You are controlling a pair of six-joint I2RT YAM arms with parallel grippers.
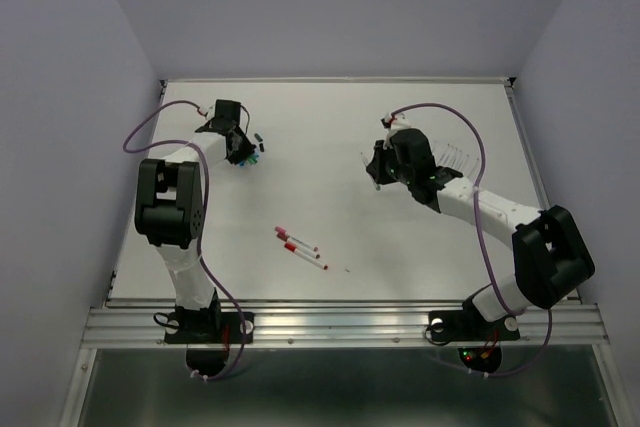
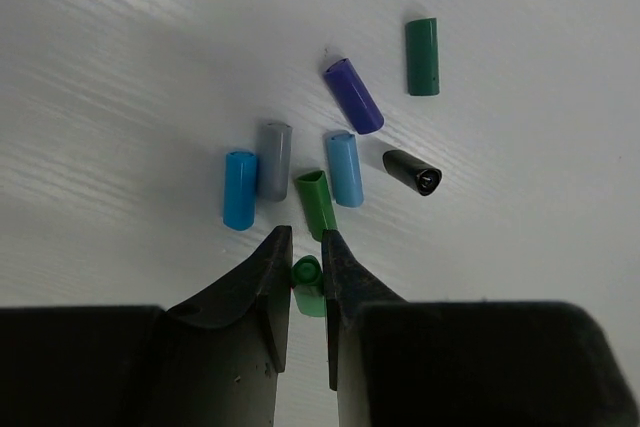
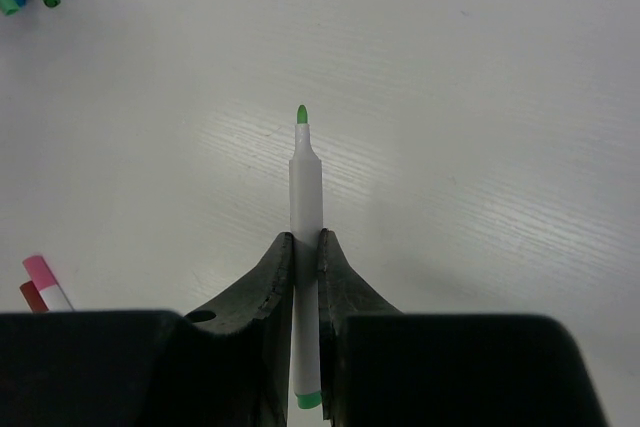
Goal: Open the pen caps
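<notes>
Two claws, both occupied. My left claw (image 2: pixel 305 239): nearly closed, pinching one green cap (image 2: pixel 308 289), just beside the seven loose caps (image 2: pixel 345 169) at the far left of the table (image 1: pixel 450 247). My right claw (image 3: pixel 305 239): closed on the uncapped green pen (image 3: pixel 306 187), barrel running straight out ahead between the jaws, tip pointing away. Three capped pens (image 1: pixel 300 245) lie slantwise at mid-table, nearer the bases than either claw and roughly between them. Neither arm looks clearly nearer.
</notes>
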